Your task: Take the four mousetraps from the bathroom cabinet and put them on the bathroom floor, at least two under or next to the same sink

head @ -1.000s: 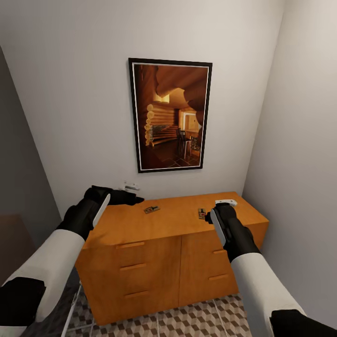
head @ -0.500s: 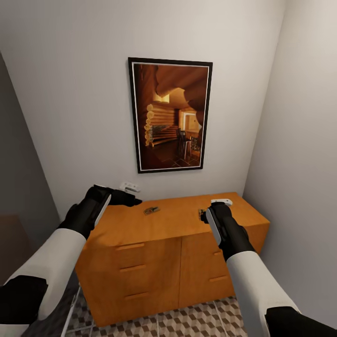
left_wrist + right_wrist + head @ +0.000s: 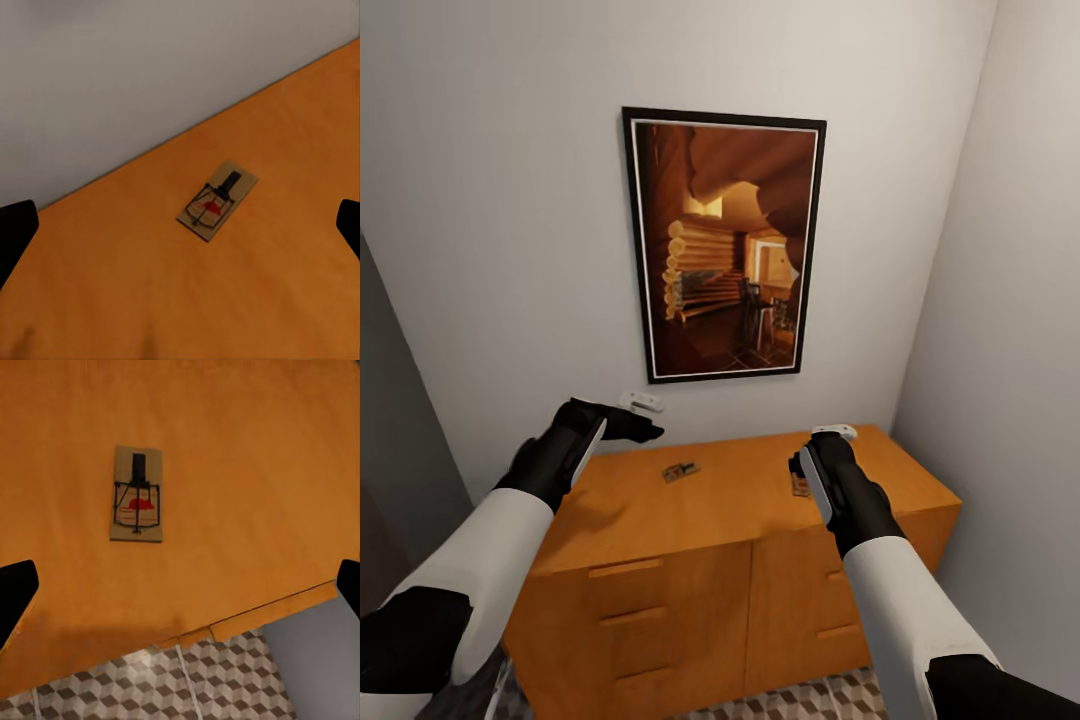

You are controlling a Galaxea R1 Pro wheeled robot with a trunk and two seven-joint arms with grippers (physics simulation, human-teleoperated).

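Since the earlier head frame: whole view shifted, camera closer to the wall, picture larger, less floor visible; left trap sits in the same spot on the cabinet top.

Item 1, left mousetrap [image 3: 680, 470]: flat on the cabinet top, centre-left of the head frame, near the back wall; in the left wrist view [image 3: 217, 200] it lies between the two finger tips, untouched, with wire parts and a red spot.

Item 2, right mousetrap [image 3: 799, 486]: flat on the cabinet top, just beside and partly hidden by the right arm; in the right wrist view [image 3: 136, 504] it lies in the upper left, apart from the fingers, near the cabinet's front edge.

Item 3, cabinet [image 3: 690, 590]: orange-brown wood, drawer handles at left, lower half of the head frame.

Item 4, left tool [image 3: 638, 418]: released, fingers spread, above the cabinet's back left corner, holding nothing.

Item 5, right tool [image 3: 832, 434]: released, fingers wide apart, above the right mousetrap, holding nothing.

Item 6, bathroom floor [image 3: 187, 682]: cube-pattern tiles below the cabinet edge.

Item 7, framed picture [image 3: 722, 243]: on the pale wall, upper centre.
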